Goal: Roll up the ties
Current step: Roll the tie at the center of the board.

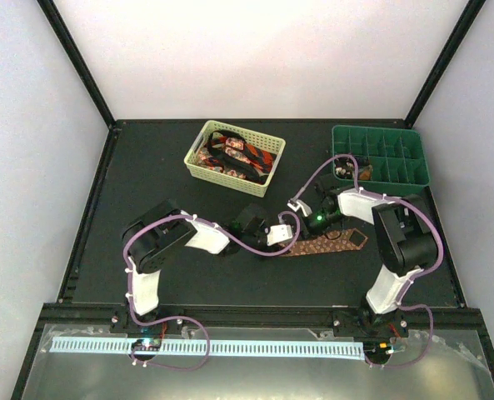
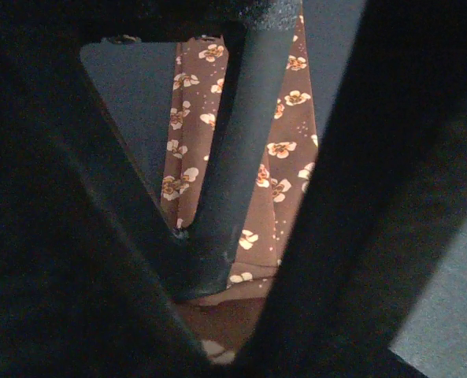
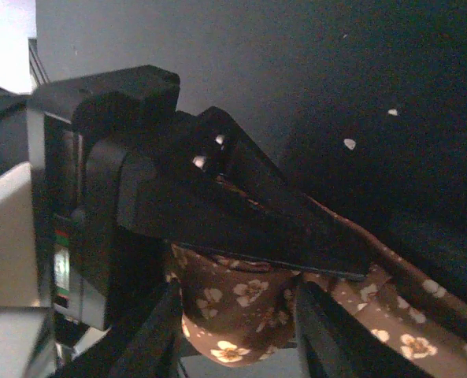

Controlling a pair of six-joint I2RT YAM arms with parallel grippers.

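Left wrist, left pincer [image 2: 225, 303] gripping brown tie [image 2: 284, 150]

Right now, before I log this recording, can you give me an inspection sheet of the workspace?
Surface: black table.
Job's things: brown tie lying between the arms, one end curled up; red-and-black ties in the basket.
Clutter: green tray, small items in one compartment, too small to tell.
Grippers: left gripper on the brown tie; right gripper straddles the curled end; grip unclear for both.
Cables: purple cables loop along both arms.
Surroundings: white walls, black frame.
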